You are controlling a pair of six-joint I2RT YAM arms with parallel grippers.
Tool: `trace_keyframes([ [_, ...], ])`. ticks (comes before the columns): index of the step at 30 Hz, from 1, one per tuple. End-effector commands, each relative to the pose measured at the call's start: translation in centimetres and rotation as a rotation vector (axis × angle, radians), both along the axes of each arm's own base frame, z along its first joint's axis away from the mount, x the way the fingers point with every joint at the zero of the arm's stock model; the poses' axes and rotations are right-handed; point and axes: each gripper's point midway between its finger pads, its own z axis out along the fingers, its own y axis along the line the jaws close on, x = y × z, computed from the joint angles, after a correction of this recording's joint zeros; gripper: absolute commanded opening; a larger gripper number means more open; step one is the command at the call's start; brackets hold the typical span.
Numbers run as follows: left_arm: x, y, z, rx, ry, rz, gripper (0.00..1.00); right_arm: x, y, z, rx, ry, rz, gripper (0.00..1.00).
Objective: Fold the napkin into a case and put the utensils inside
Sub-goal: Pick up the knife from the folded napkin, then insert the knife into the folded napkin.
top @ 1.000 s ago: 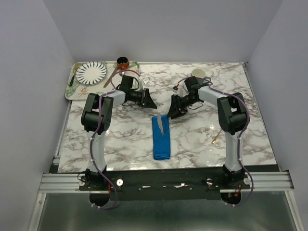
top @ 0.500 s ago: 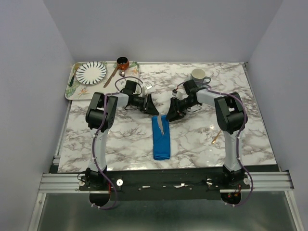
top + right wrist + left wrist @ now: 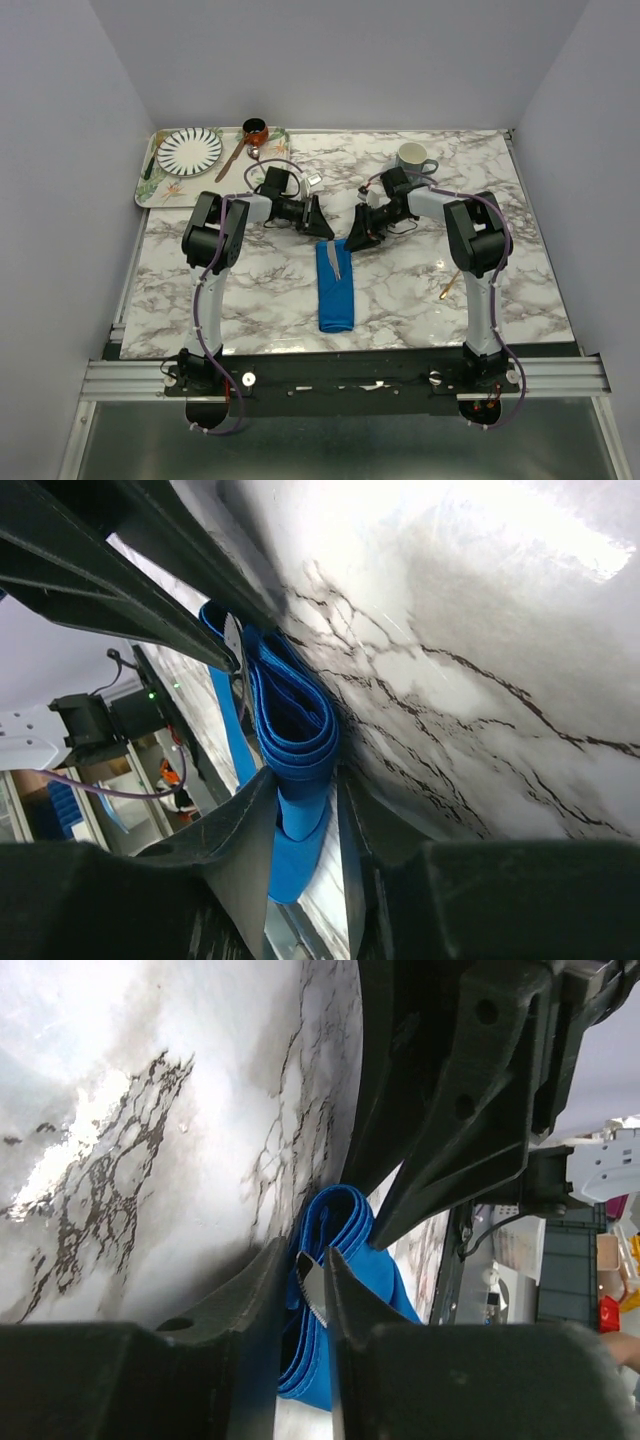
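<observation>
The blue napkin [image 3: 336,290] lies folded as a long narrow case in the middle of the table. A silver serrated utensil [image 3: 338,262] lies at its far end. Both grippers are low at that far end. My left gripper [image 3: 319,224] has its jaws a narrow gap apart; in the left wrist view [image 3: 308,1252] the utensil's tip [image 3: 311,1282] and the cloth's folds [image 3: 350,1230] show between them. My right gripper [image 3: 356,234] straddles the folded edge [image 3: 290,710] with its jaws slightly apart [image 3: 305,775]. The gold spoon [image 3: 449,285] lies at the right.
A grey mug [image 3: 412,157] stands at the back right, behind the right arm. A patterned tray [image 3: 150,190] at the back left holds a striped plate [image 3: 189,150], a brown-handled spoon [image 3: 231,158] and a small brown cup [image 3: 255,129].
Both grippers have closed in toward each other and come down to the far end of the folded napkin. The napkin and utensils have not moved.
</observation>
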Motion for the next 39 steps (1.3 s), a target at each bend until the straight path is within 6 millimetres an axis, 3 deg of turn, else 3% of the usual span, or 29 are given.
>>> trace_keyframes([
  [1,0.4,-0.7,1.1,-0.058,-0.022,-0.02,0.24,0.0,0.1,-1.5,-0.013,0.007,0.002,0.34],
  [11,-0.1,-1.3,3.1,-0.101,-0.04,-0.025,0.08,0.1,0.2,-1.7,-0.016,0.019,-0.007,0.16],
  [22,-2.6,-1.4,3.6,-0.117,-0.023,-0.043,0.04,0.5,0.3,-1.7,-0.021,0.021,-0.022,0.15],
  [29,-2.7,-1.7,4.4,-0.14,-0.031,-0.017,0.04,0.7,0.3,-1.7,-0.029,0.013,-0.029,0.13],
  [39,-3.5,-1.4,3.3,-0.125,-0.005,-0.006,0.05,0.7,0.2,-1.6,-0.033,0.008,-0.032,0.13],
])
